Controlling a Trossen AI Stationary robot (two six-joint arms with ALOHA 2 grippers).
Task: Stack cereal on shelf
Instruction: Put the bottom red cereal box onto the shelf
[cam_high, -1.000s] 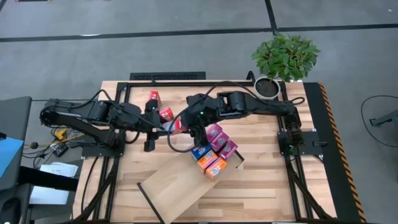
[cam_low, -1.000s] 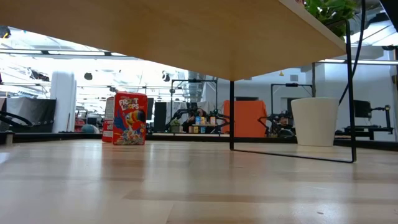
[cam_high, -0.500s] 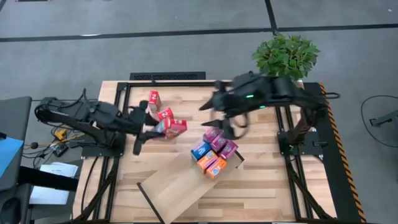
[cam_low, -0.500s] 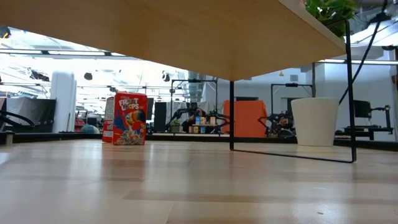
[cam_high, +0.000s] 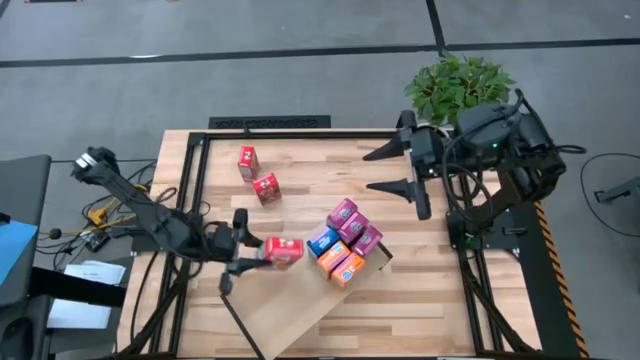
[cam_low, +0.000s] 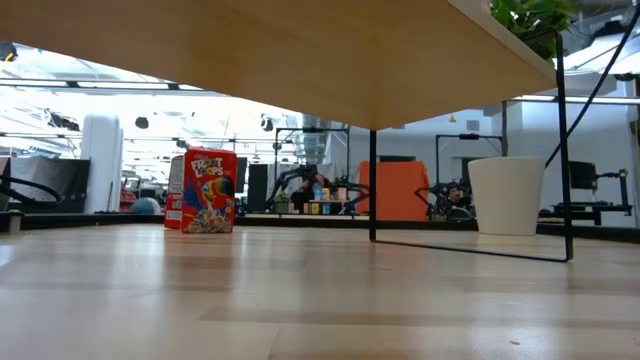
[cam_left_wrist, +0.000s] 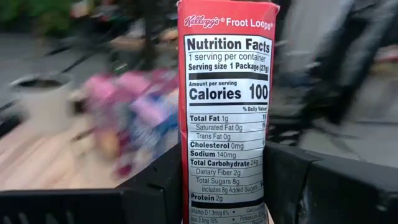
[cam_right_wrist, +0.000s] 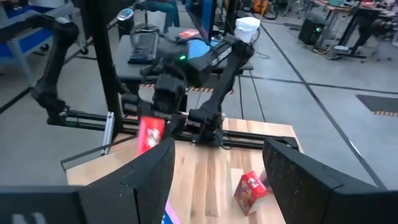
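My left gripper (cam_high: 264, 252) is shut on a red cereal box (cam_high: 284, 249), held over the far edge of the slanted pale wood shelf (cam_high: 290, 305). Several pink, blue and orange cereal boxes (cam_high: 343, 243) lie bunched on the shelf's right end. Two more red boxes (cam_high: 247, 160) (cam_high: 266, 187) stand on the tabletop toward the far left. My right gripper (cam_high: 368, 172) hangs open and high near the far right. Nothing is between its fingers (cam_right_wrist: 149, 177). My left gripper pinches the red box's two broad faces (cam_left_wrist: 224, 186) between its two fingers (cam_left_wrist: 158, 183), at the end nearest the wrist. The fingers come level from the table's left and lie along the box. The box sticks out toward the right, its red top up and its narrow nutrition panel facing my left wrist.
A potted plant (cam_high: 458, 92) stands at the table's far right corner, close behind my right arm. Black frame rails (cam_high: 200, 170) run along both sides of the table. In the low view a red box (cam_low: 207, 190) stands upright beyond the shelf's underside (cam_low: 300, 50).
My left gripper has carried the red box from beside the two loose red boxes toward the table's near edge, over the shelf. My right gripper has drawn away from that box, rising and pulling back toward the far right.
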